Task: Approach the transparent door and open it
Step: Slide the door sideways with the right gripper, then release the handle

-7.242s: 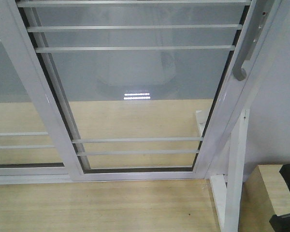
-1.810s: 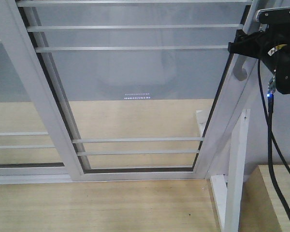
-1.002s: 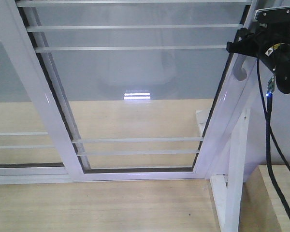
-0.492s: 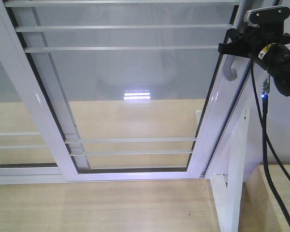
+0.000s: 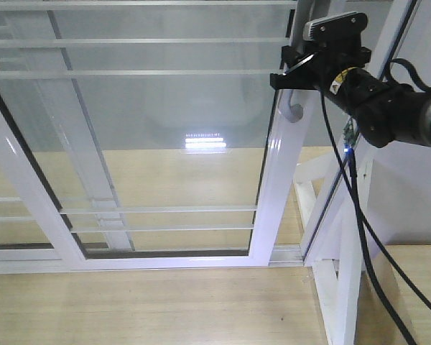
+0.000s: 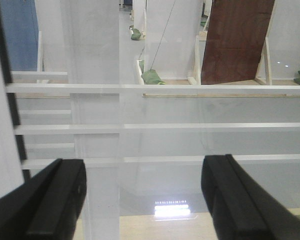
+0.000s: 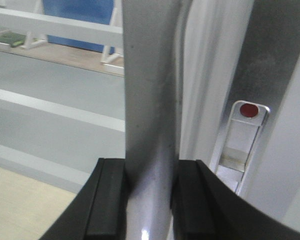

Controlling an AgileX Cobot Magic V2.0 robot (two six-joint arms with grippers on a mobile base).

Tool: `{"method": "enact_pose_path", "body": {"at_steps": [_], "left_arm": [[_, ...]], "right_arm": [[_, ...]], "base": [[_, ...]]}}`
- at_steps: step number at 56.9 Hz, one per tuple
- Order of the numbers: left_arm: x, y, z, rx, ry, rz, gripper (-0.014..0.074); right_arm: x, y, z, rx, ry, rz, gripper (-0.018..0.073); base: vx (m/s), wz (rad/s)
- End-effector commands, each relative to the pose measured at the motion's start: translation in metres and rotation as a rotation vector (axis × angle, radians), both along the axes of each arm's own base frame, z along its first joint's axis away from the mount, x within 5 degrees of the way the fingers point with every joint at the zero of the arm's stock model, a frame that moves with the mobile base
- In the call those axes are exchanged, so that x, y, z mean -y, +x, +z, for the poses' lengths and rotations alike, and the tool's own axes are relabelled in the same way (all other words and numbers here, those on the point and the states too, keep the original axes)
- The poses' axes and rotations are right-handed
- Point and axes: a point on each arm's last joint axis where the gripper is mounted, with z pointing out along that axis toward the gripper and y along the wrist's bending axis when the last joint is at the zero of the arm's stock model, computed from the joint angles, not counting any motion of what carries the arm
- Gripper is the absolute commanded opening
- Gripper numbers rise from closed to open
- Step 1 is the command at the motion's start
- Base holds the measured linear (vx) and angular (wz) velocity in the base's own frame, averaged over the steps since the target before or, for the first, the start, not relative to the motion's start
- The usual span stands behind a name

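Transparent door (image 5: 158,165) fills the front view. It sits partway along its track, with a clear gap between its handle stile and the outer frame post (image 5: 322,215). It overlaps the handle-less barred panel (image 5: 86,151) behind it.

Right tool (image 5: 296,72) is up at the door's right stile. The wrist view shows its pads clamped flat on either side of the pull handle (image 7: 150,125), touching both faces, with nothing else in the grip. Latch plate (image 7: 242,135) with the red dot sits just beside the handle.

Left tool (image 6: 140,200) is spread wide and holding nothing, facing the glass close up.

I judge the opening as underway, not finished.

Risks:
- The handle is smooth and the grip is friction only. If the door binds in the track, the pads could slide along or off the handle.
- The pull has to run parallel to the track. An off-axis pull would rack the door and load the wrist.
- Cable (image 5: 359,215) hangs across the frame post and could snag there.
- The left tool is near the glass, so a base shift could put it into the pane.
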Motion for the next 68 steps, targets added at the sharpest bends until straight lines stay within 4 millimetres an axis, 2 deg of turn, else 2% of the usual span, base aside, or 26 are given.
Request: {"method": "enact_pose_path", "body": {"at_steps": [1, 23, 30, 40, 52, 58, 68], "left_arm": [[0.001, -0.001, 0.022, 0.125, -0.022, 0.0, 0.0578], [0.001, -0.001, 0.022, 0.124, -0.022, -0.001, 0.0578], [0.001, -0.001, 0.022, 0.124, -0.022, -0.001, 0.0578], [0.001, -0.001, 0.022, 0.124, -0.022, -0.001, 0.0578], [0.001, -0.001, 0.021, 0.118, -0.022, -0.001, 0.0578], [0.001, 0.001, 0.018, 0.105, -0.021, -0.001, 0.0578], [0.004, 0.016, 0.004, 0.04, -0.026, -0.006, 0.0577]], "right_arm": [[-0.024, -0.017, 0.042, 0.187, -0.025, 0.134, -0.0009], [-0.07, -0.036, 0.045, 0.213, -0.001, 0.257, -0.0009], [-0.072, -0.037, 0.044, 0.211, 0.002, 0.259, -0.0008], [-0.052, -0.033, 0.053, 0.192, -0.007, 0.186, -0.0006], [-0.023, -0.045, 0.088, 0.14, -0.058, 0.084, -0.0006], [-0.009, -0.065, 0.101, 0.151, -0.076, 0.065, -0.0006], [0.021, -0.114, 0.092, 0.167, -0.08, 0.037, -0.0006]], "base": [[0.0, 0.0], [0.0, 0.0], [0.0, 0.0], [0.0, 0.0], [0.0, 0.0], [0.0, 0.0], [0.0, 0.0]]}}
